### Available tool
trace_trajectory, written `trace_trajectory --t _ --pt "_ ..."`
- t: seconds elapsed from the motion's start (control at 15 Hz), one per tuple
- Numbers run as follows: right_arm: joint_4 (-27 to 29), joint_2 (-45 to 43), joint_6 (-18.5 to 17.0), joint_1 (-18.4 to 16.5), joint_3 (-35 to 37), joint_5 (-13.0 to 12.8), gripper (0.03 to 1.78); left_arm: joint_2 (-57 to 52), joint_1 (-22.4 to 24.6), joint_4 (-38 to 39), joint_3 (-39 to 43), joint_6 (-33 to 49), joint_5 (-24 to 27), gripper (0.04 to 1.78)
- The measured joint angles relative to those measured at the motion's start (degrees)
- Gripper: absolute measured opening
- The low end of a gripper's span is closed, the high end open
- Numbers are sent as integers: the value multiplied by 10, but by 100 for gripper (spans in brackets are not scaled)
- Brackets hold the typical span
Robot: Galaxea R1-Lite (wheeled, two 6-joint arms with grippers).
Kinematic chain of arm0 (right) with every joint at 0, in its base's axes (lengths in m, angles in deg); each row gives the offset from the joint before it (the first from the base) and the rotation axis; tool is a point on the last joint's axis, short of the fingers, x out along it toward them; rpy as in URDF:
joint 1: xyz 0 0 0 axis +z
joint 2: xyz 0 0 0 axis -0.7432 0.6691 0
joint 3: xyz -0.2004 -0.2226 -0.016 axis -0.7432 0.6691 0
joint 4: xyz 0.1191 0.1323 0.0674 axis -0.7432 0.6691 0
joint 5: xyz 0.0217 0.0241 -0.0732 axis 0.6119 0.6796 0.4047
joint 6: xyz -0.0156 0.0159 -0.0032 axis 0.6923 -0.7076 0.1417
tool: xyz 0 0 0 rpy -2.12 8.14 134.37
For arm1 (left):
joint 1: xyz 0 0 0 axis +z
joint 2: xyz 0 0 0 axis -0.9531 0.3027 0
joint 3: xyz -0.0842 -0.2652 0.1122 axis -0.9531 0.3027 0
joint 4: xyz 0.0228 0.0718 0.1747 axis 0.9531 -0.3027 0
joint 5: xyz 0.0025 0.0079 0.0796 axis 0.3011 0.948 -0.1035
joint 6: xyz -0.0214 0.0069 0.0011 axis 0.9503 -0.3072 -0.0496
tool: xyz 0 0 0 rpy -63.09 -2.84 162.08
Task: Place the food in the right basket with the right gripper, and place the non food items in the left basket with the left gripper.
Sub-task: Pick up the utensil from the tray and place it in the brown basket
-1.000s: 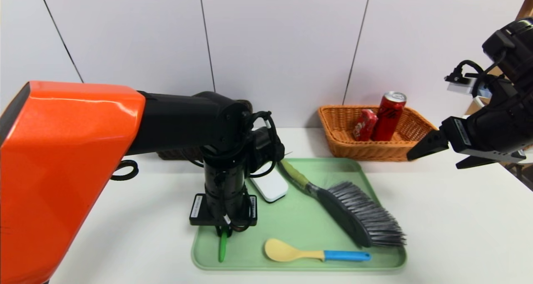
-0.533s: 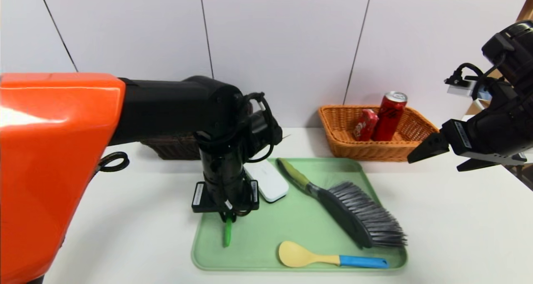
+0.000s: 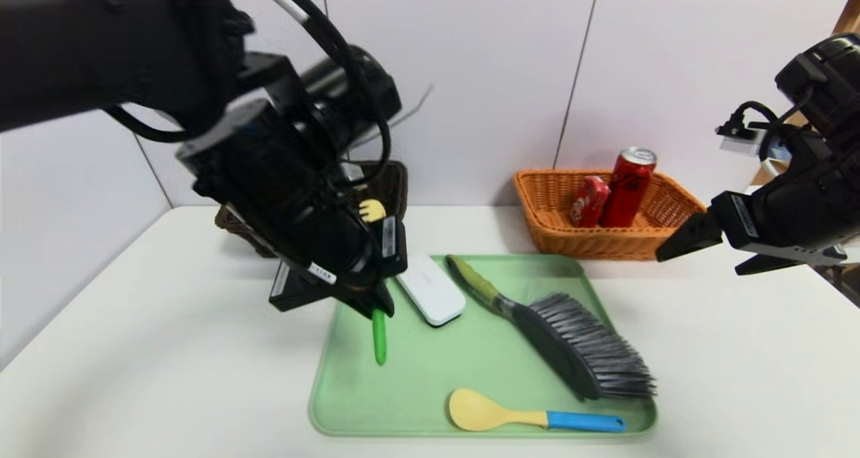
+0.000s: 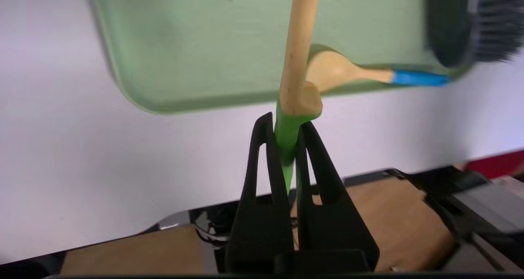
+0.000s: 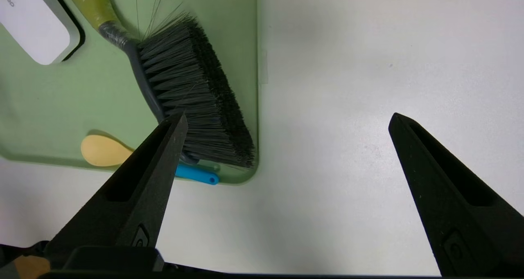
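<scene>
My left gripper (image 3: 376, 305) is shut on a utensil with a green handle (image 3: 379, 337) and a pale yellow upper part, held lifted over the left side of the green tray (image 3: 470, 364). The left wrist view shows the fingers (image 4: 262, 148) clamped on the green handle (image 4: 286, 127). The dark left basket (image 3: 393, 182) stands behind the arm, mostly hidden. My right gripper (image 3: 702, 260) is open and empty above the table, right of the orange right basket (image 3: 591, 243), which holds a red can (image 3: 628, 186) and a red packet (image 3: 589, 201).
On the tray lie a white box (image 3: 433, 290), a brush with dark bristles (image 3: 578, 344) and a yellow spoon with a blue handle (image 3: 531, 414). The brush (image 5: 192, 99) and spoon (image 5: 102, 150) also show in the right wrist view. A wall stands behind the baskets.
My left gripper has risen off the tray with the green-handled utensil and turned a little. The yellow spoon slid a little right earlier. The right arm has not moved.
</scene>
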Motion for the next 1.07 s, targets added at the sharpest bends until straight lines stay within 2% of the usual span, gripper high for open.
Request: trace_trajectory --t 0.07,0.27,0.47,0.67,0.93,1.07 --pt "-11 2 0 1 3 0 170 -23 10 37 1 9 15 11" --pt "-25 5 -1 6 13 -1 170 -61 56 159 5 19 16 11" --pt "-26 5 -2 7 15 -1 170 -57 118 261 5 24 -7 11" --pt "-28 5 -3 7 16 -1 170 -17 169 308 4 32 -33 11" --pt "-29 6 -4 4 17 -1 170 61 205 337 4 40 -135 11" --pt "-30 6 -4 3 20 -1 170 89 225 340 2 65 -113 11"
